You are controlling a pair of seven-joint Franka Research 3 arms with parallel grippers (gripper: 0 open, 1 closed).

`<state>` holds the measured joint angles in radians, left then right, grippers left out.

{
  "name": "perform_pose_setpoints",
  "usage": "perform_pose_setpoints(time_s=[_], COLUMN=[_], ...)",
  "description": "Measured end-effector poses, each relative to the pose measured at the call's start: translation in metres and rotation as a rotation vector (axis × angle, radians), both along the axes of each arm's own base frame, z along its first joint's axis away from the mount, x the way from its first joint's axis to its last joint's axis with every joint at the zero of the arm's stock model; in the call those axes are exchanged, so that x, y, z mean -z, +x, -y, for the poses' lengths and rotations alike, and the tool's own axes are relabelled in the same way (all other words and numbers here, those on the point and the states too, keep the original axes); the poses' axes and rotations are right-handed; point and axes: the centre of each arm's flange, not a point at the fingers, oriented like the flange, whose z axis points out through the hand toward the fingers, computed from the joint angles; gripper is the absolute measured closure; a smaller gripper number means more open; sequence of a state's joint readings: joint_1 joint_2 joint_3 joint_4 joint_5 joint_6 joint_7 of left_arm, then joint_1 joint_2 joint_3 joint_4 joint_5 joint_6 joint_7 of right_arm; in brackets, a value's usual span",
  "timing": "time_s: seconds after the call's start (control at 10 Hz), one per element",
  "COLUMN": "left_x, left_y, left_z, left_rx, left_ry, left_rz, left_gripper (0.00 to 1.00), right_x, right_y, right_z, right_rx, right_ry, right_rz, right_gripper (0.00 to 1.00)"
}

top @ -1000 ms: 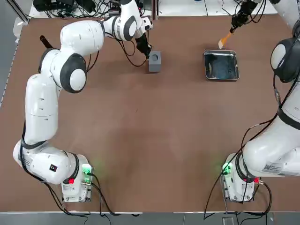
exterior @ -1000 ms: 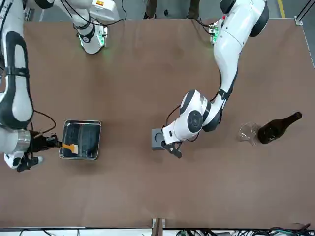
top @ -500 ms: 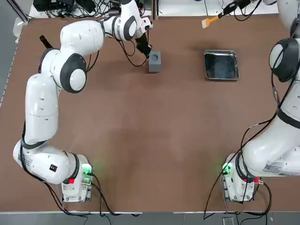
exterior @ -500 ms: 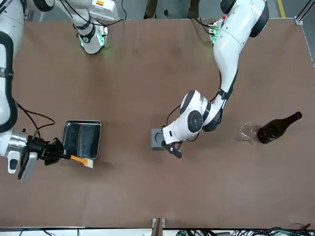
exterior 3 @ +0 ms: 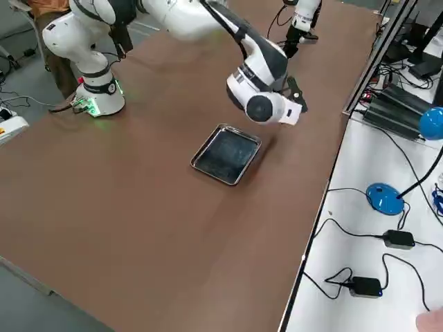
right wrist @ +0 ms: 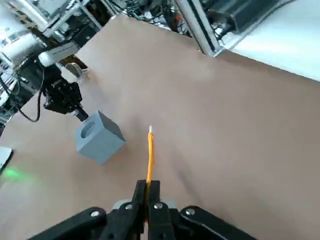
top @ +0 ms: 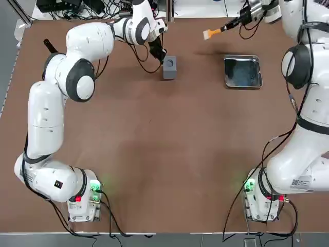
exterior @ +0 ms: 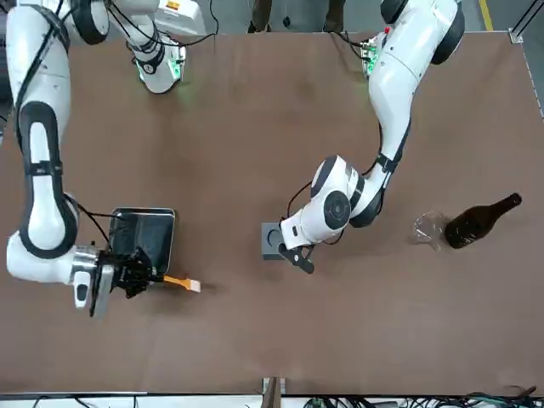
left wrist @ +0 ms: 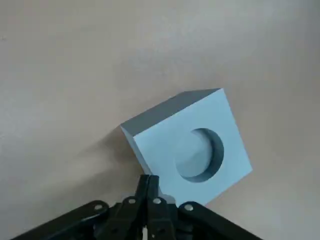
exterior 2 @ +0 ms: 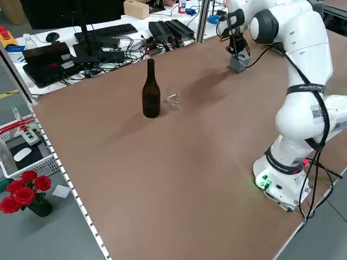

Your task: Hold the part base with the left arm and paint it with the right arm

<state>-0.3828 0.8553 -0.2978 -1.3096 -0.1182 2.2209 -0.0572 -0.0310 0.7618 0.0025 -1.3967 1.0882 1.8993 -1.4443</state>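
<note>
A wide brown tabletop (exterior 2: 162, 179) fills the room's middle, edged by aluminium framing (exterior 3: 377, 52). Beyond one side stands a desk with a keyboard (exterior 2: 105, 31), boxes and tangled cables; a white bench (exterior 3: 387, 228) with power adapters runs along the same side. Grey floor (exterior 2: 49, 238) shows below, with red flowers (exterior 2: 21, 192).

Bright, even overhead light, soft shadows on the brown table (top: 169, 154), all views sharp.

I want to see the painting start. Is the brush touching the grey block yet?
No. In the top view the brush, held by the right gripper, is off to the side of the grey block, with bare table between them.
</note>
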Motion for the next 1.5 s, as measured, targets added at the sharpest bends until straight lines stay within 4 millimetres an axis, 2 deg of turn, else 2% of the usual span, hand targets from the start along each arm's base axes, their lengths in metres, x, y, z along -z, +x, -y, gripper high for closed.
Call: perform_pose_setpoints(time_s=[0.3,0.4,0.5,0.7,0.8,1.4,1.5], left_x=[0.0,0.0,0.0,0.0,0.0,0.0,0.0], left_y=[-0.001,-0.001,-0.001,-0.001,-0.001,-0.001,-0.001], left_z=[0.001,0.001,0.001,0.001,0.001,0.001,0.001], left_rx=[0.001,0.001,0.001,0.001,0.001,0.001,0.001], left_ry=[0.0,0.0,0.0,0.0,0.0,0.0,0.0], left_rz=[0.0,0.0,0.0,0.0,0.0,0.0,0.0], left_gripper=[0.99,0.99,0.99,0.99,0.99,0.99,0.99], right_x=[0.081,0.101,0.111,0.115,0.116,0.142,0.147], right_y=[-0.008,-0.015,-0.02,-0.027,-0.032,-0.065,-0.07], right_z=[-0.03,-0.042,-0.059,-0.099,-0.112,-0.156,-0.159], right_rx=[-0.08,-0.105,-0.134,-0.176,-0.195,-0.239,-0.249], right_ry=[0.172,0.198,0.207,0.212,0.219,0.216,0.219], right_rz=[0.273,0.314,0.346,0.394,0.402,0.417,0.417], right_gripper=[0.95,0.95,0.95,0.95,0.95,0.95,0.95])
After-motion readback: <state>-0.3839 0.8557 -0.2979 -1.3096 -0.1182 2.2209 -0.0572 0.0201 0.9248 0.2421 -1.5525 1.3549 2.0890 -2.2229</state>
